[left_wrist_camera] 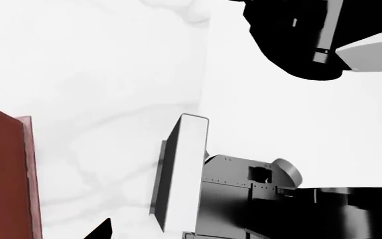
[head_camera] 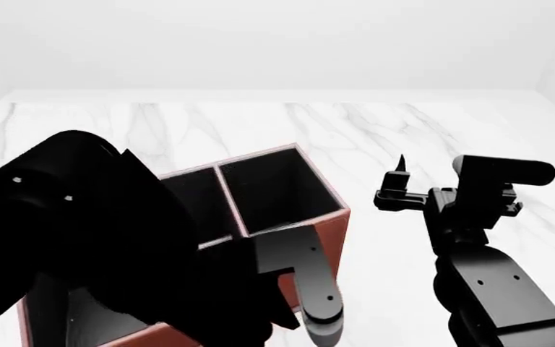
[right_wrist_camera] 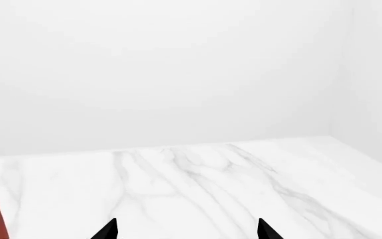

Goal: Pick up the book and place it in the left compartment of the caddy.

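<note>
Left arm (head_camera: pixel 84 238) fills the near-left of the head view, a black bulk covering most of the caddy (head_camera: pixel 331 224). Only a sliver of the left compartment (head_camera: pixel 70 318) shows under it, by the caddy's left wall. Two other black-lined slots are open to view at the far side, with the pale trim edge clear. One book (left_wrist_camera: pixel 181 174), seen in the left wrist view only: it stands on edge, with a pale broad face and a thin dark side. It is apart from the caddy's red wall, with bare bench between them, and just beside a grey arm part. Left end effector (left_wrist_camera: pixel 177 235): one black fingertip (left_wrist_camera: pixel 103 230) shows. I cannot tell whether it is spread or pinching the book. Right end effector (right_wrist_camera: pixel 185 230) is spread, its two tips wide apart with nothing between them. It hangs over the bench (head_camera: pixel 374 130) to the right of the caddy, well clear of its right wall. Open marble lies ahead of it up to the bench's far edge, and a caddy corner just shows at the edge of the right wrist view. Count: one caddy, one book, two arms.
</note>
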Controlling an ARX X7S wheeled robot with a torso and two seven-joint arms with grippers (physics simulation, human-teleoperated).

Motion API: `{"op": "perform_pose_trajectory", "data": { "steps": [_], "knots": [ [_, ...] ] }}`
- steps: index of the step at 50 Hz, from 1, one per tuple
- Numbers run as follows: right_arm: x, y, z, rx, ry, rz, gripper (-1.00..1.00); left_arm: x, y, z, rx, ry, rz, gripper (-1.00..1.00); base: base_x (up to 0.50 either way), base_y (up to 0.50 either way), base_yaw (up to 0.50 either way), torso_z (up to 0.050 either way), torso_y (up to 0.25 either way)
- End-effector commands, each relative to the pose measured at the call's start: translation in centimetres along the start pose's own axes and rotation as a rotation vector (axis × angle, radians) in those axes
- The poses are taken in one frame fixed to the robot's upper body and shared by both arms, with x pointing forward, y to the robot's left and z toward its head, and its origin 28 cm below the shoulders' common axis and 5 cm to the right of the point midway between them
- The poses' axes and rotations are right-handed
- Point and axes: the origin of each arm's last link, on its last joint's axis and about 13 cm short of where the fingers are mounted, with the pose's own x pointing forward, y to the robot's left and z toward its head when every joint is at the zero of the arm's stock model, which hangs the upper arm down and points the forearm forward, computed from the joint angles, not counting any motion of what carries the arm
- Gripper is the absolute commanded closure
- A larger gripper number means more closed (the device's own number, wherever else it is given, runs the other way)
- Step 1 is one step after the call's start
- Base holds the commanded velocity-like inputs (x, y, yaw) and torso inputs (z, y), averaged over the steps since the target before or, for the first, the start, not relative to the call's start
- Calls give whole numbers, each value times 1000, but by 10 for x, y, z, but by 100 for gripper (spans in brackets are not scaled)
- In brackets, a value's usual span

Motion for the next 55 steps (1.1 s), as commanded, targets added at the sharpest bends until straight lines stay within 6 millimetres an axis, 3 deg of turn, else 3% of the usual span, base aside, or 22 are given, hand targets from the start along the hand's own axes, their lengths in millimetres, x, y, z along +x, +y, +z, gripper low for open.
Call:
{"op": "perform_pose_trajectory", "data": {
  "steps": [1, 11, 24, 30, 55],
  "knots": [
    [0, -1, -2, 4, 3, -2, -100, 11, 10, 0, -10, 30, -20, -100, 0, 0, 0, 0, 0],
    [0, 0, -3, 7, 4, 4, -100, 26, 23, -1, -18, 55, -51, -100, 0, 0, 0, 0, 0],
    [0, 0, -3, 7, 5, 5, -100, 32, 17, 5, 26, 38, -101, -100, 0, 0, 0, 0, 0],
    [1, 0, -1, 8, 4, 8, -100, 47, 16, 10, 60, 49, -148, -100, 0, 0, 0, 0, 0],
    [0, 0, -4, 8, 6, 3, -100, 67, 15, 2, 55, 80, -227, -100, 0, 0, 0, 0, 0]
  ]
}}
